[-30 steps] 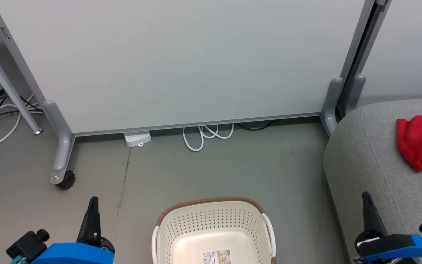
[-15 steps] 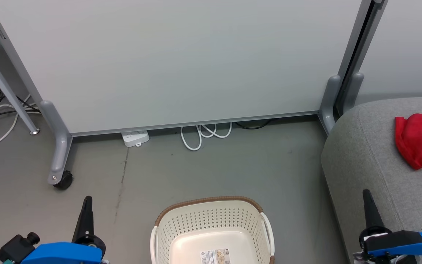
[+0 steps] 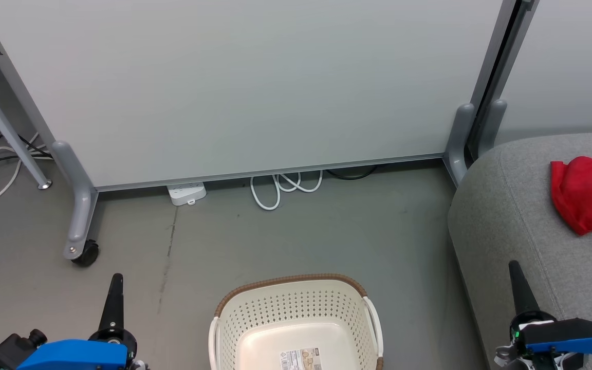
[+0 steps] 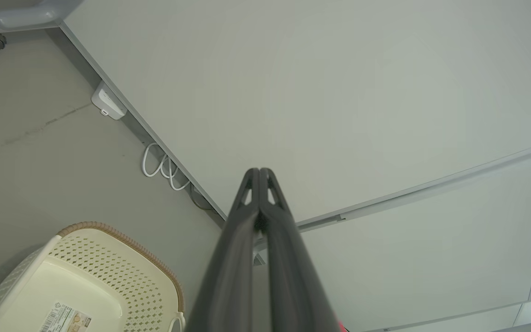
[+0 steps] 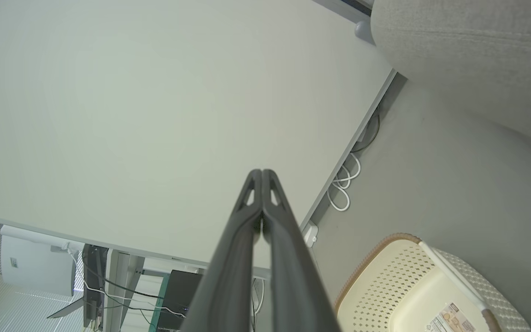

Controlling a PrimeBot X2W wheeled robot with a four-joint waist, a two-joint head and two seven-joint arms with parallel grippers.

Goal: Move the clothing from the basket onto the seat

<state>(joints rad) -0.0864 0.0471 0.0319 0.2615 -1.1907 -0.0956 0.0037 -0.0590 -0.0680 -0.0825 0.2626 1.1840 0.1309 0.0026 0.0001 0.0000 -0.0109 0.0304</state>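
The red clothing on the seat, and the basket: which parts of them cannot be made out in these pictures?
1. Red clothing, head view: the right edge cuts it off, so one garment or two cannot be told; no lettering shows.
2. Basket, head view: the bottom edge cuts off its near part.
3. Label on the basket floor: print too small to read.
4. Seat, head view: cut by the right and bottom edges.

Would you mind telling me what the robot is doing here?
The robot is between moves. What shows of the basket is empty, and red clothing lies on the grey seat. The left gripper and right gripper are both shut, holding nothing, either side of the basket.
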